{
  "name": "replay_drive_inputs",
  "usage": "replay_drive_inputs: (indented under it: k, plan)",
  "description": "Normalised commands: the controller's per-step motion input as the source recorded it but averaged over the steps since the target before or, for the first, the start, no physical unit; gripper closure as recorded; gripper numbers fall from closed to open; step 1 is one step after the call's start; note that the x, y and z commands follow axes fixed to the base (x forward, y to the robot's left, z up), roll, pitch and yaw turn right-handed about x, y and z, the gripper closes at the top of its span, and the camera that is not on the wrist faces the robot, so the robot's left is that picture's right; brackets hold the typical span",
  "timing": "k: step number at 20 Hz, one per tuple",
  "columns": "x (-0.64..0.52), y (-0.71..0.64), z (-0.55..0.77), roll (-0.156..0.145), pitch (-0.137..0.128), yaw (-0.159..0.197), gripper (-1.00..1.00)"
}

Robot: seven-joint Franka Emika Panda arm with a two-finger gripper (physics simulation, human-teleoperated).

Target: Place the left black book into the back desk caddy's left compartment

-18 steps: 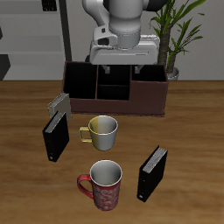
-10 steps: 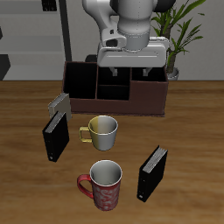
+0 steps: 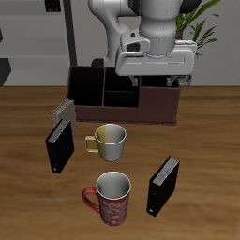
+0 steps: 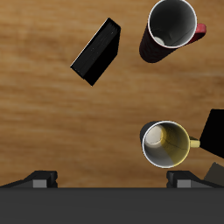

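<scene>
Behind the gripper [image 3: 155,82], part of the back desk caddy [image 3: 94,89] hidden.

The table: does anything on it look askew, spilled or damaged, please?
Nothing looks tilted. The left black book, the other black book, the yellow mug and the red mug stand upright; nothing spilled.

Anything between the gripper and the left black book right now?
Nothing visible but the caddy. The gripper hangs open above the caddy; only part of the caddy and table lie between it and the book. The yellow mug and red mug stand aside.
</scene>
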Motion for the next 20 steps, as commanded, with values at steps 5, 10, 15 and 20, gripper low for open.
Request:
replay_drive_inputs:
  k: [5, 10, 15, 20]
  plan:
    - [0.32, 0.03, 0.02, -0.032, 0.007, -0.033, -1.0]
    - [0.29, 0.1, -0.04, -0.015, 0.023, -0.054, -1.0]
    - [0.2, 0.15, 0.0, 0.008, 0.012, -0.014, -1.0]
    - [0.23, 0.04, 0.05, -0.013, -0.006, -0.027, -1.0]
